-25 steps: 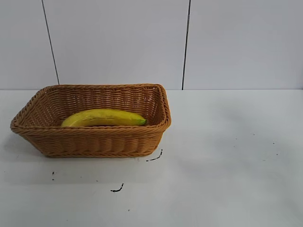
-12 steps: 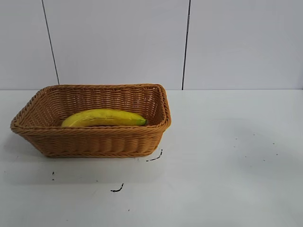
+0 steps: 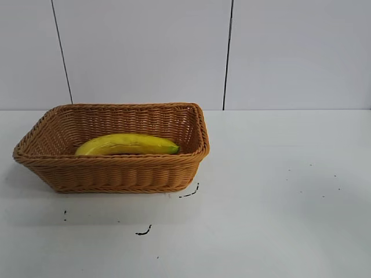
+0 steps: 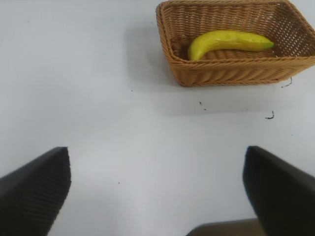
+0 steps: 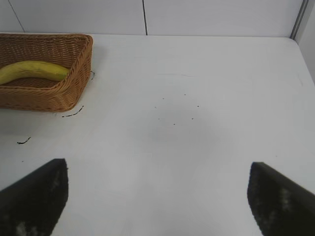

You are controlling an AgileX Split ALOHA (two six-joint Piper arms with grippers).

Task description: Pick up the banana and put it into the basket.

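Note:
The yellow banana (image 3: 127,143) lies lengthwise inside the orange-brown wicker basket (image 3: 116,172) at the left of the table. It also shows in the left wrist view (image 4: 229,40), inside the basket (image 4: 231,73), and in the right wrist view (image 5: 32,70), inside the basket (image 5: 44,98). Neither arm shows in the exterior view. My left gripper (image 4: 157,184) is open and empty above bare table, well away from the basket. My right gripper (image 5: 158,194) is open and empty above bare table, to the side of the basket.
The white table (image 3: 278,191) carries small black marks (image 3: 144,231) in front of the basket. A white panelled wall (image 3: 232,52) stands behind the table. A brown edge (image 4: 221,228) shows low in the left wrist view.

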